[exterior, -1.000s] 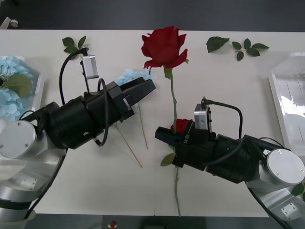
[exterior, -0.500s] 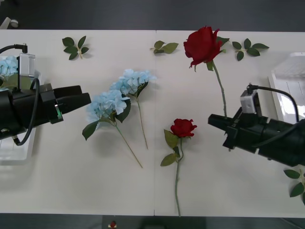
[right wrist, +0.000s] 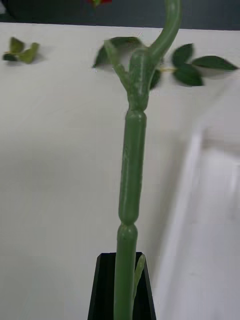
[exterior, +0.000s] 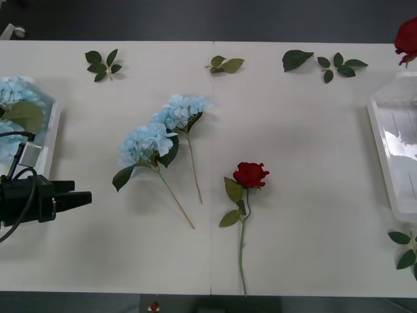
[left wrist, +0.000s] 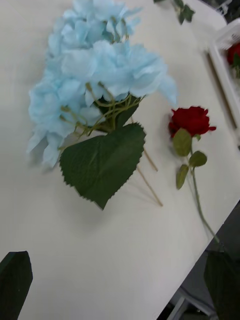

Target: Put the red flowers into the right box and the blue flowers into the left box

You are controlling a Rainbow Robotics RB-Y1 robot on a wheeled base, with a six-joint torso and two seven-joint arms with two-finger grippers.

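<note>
Both arms have pulled outward since before. We see our right gripper (right wrist: 125, 290) pinching a red rose stem (right wrist: 132, 170), bloom (exterior: 406, 39) at two o'clock above the right box (exterior: 384, 140). Left gripper (exterior: 77, 199), fingers spread, sits at nine o'clock beside the left box (exterior: 53, 124). No readable writing.

White table (exterior: 313, 130), dark floor beyond

The right end effector (right wrist: 122, 295) has carried its red rose (exterior: 407, 39) rightward over the right box (exterior: 391, 140); the left end effector (exterior: 78, 199) withdrew left.
</note>
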